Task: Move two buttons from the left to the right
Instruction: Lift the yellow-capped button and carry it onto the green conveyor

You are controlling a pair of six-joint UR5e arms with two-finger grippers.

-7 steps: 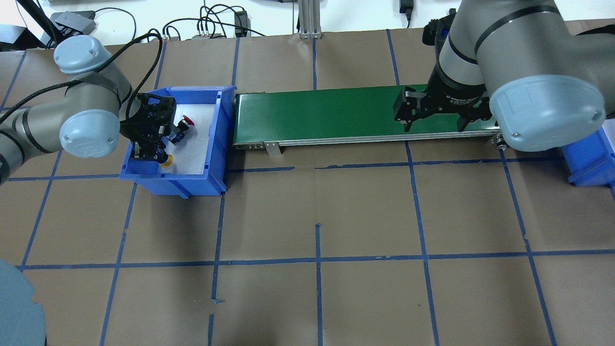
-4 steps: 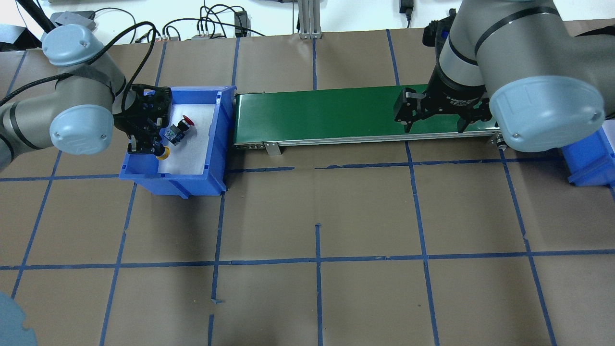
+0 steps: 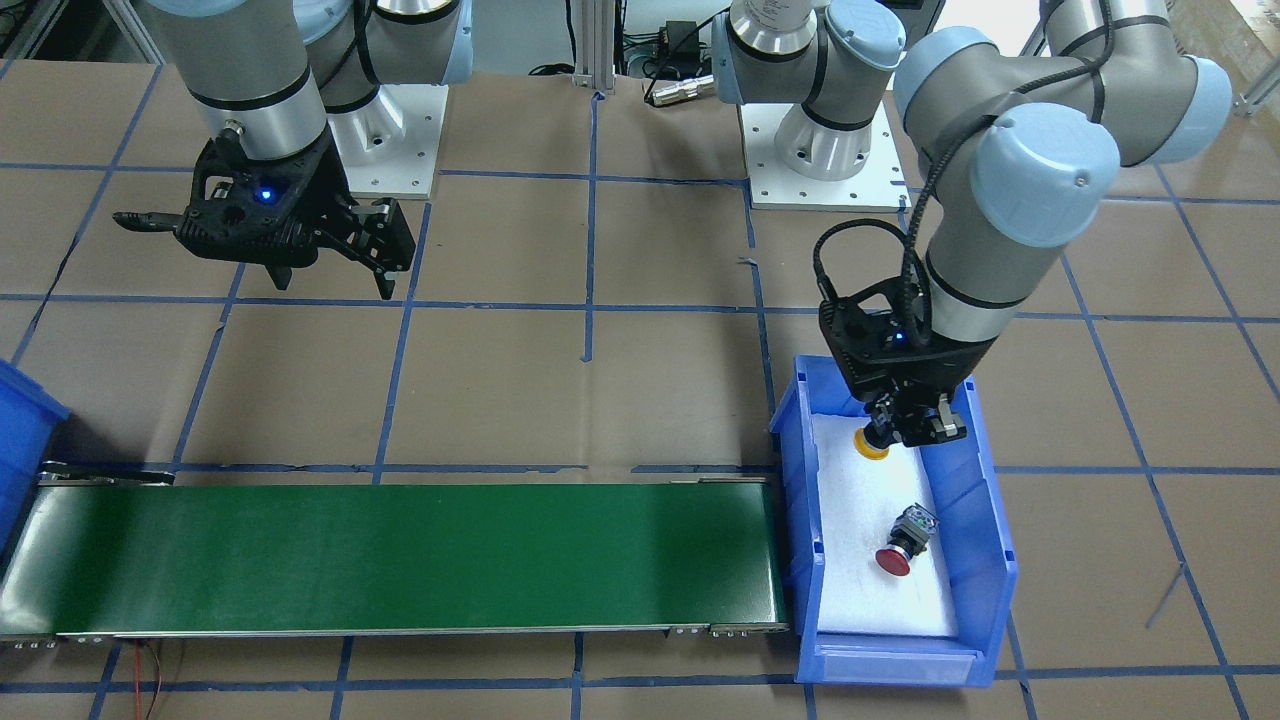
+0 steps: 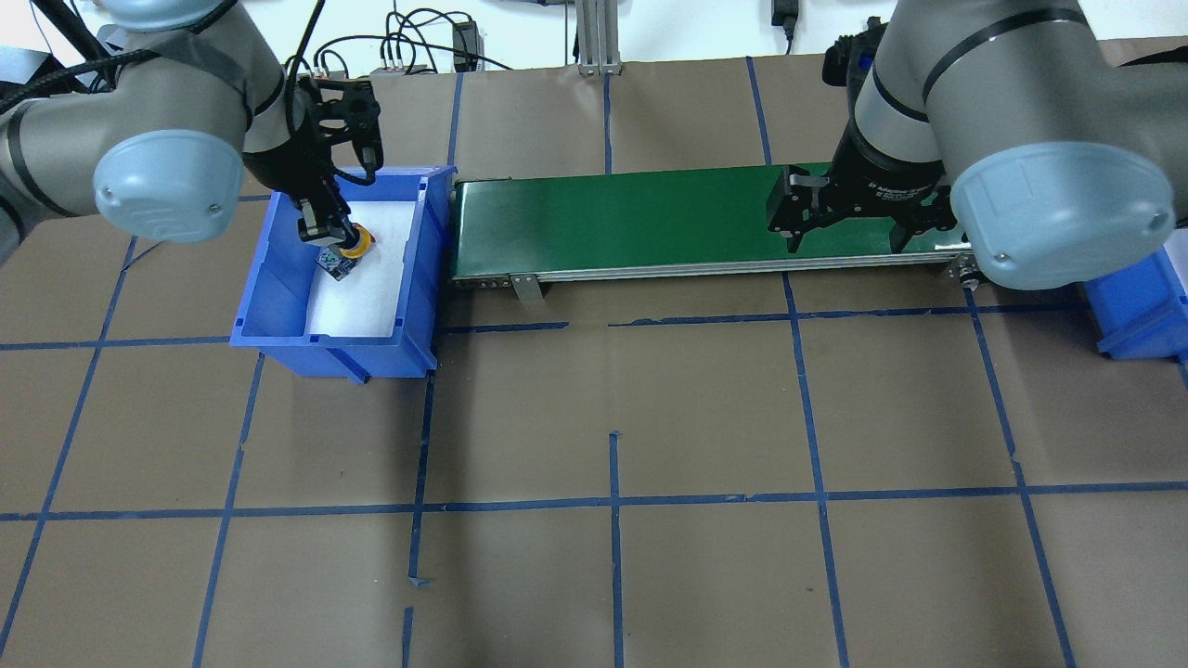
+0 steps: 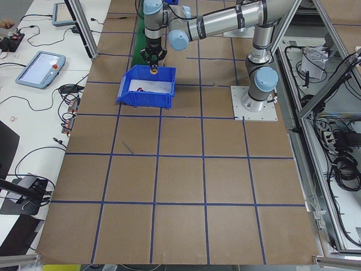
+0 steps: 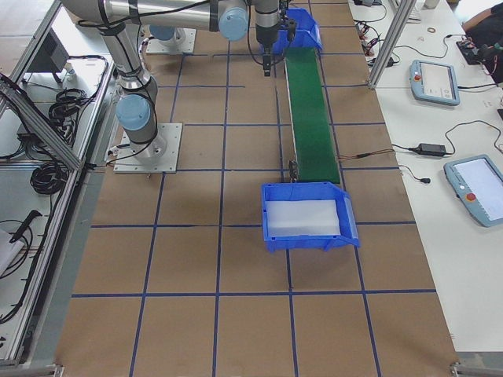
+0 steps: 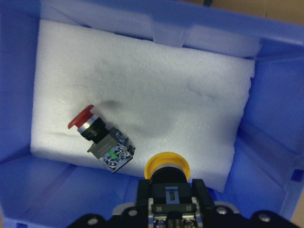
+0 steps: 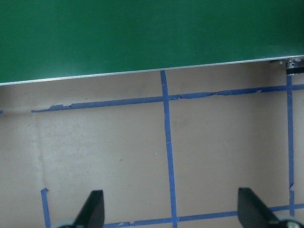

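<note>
Quick count: two buttons, one yellow button (image 7: 167,164) and one red button (image 7: 99,137). There are two bins, the blue bin (image 3: 890,662) at 4 o'clock and its twin (image 3: 20,440) at 9, plus one conveyor (image 3: 400,560).

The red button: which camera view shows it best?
The left wrist-mounted view: the red button lies on its side, cap and body clear. The front-facing view shows it small; overhead, the yellow button partly covers it; side views show almost nothing.

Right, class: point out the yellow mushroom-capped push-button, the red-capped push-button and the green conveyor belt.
yellow mushroom-capped push-button (image 7: 166,158): left wrist view, cap rim.
red-capped push-button (image 7: 80,117): left wrist view, red cap.
green conveyor belt (image 4: 613,218): overhead view, belt middle.
</note>
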